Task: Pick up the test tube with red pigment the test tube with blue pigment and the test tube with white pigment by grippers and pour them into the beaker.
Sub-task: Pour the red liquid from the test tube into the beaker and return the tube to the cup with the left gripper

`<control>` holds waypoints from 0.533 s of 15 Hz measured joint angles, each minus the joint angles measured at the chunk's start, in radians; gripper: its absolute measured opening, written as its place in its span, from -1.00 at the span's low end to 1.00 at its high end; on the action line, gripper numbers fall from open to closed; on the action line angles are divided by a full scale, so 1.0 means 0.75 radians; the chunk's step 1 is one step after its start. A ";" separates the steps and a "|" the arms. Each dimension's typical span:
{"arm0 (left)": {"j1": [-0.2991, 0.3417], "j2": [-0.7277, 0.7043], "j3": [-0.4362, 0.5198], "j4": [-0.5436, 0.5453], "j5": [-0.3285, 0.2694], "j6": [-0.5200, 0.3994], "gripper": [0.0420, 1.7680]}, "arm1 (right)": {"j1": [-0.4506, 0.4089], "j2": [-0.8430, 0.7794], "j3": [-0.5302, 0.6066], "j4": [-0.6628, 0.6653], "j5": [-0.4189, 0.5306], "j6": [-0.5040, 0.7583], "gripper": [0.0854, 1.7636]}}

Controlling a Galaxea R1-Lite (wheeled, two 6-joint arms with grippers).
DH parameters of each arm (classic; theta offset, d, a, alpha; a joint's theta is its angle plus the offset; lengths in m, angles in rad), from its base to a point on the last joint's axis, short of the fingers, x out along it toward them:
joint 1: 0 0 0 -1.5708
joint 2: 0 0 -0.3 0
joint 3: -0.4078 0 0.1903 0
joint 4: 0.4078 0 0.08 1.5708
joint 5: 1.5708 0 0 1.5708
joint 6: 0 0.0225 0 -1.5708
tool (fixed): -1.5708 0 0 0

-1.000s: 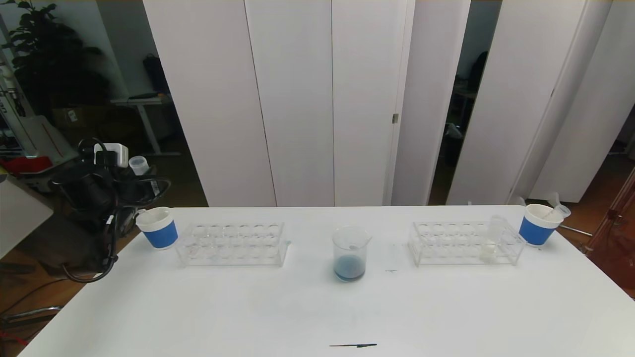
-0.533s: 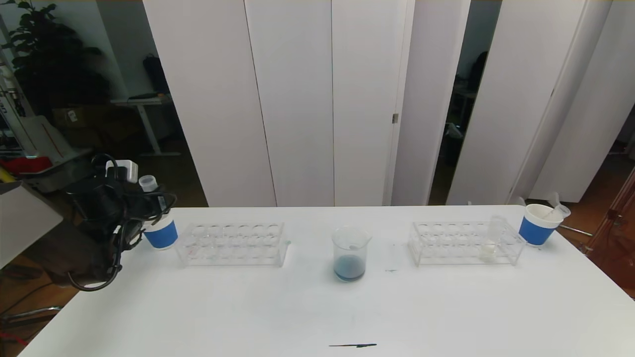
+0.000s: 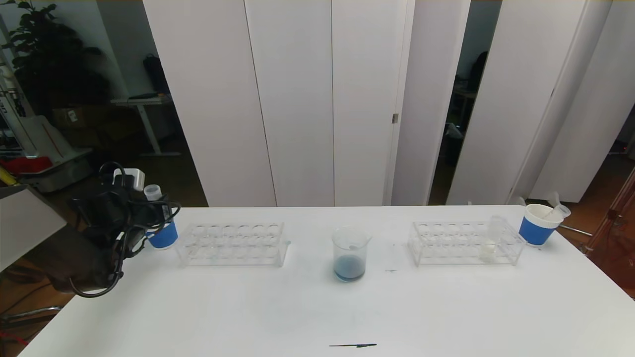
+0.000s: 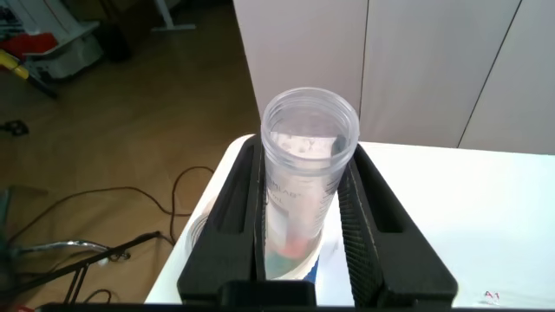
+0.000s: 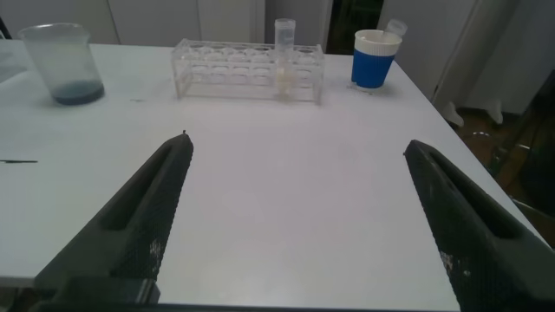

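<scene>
The left end effector (image 4: 303,221) grips an emptied tube (image 4: 303,186) upright right over the left cup (image 3: 162,236); I judge it should lower straight in and release only once inside. The right end effector (image 5: 299,217), wide open, idles over the table (image 3: 317,307); beyond it stand the white tube (image 5: 284,59) in its rack (image 5: 247,68) and the beaker (image 3: 350,254), nothing blocking.

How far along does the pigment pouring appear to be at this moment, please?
The beaker already holds bluish liquid. The left gripper holds an apparently emptied tube over the left blue cup. The test tube with white pigment is unpoured in the right rack; the right gripper is open.
</scene>
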 joint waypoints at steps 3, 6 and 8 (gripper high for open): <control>0.005 0.008 0.008 -0.001 0.005 0.034 -0.38 | 0.000 0.000 0.000 0.000 0.000 0.000 0.98; 0.007 0.014 0.008 -0.001 0.007 0.064 -0.38 | 0.000 0.000 0.000 0.000 0.000 0.000 0.98; 0.008 0.017 0.008 0.003 0.008 0.069 -0.38 | 0.000 0.000 0.000 0.000 0.000 0.000 0.98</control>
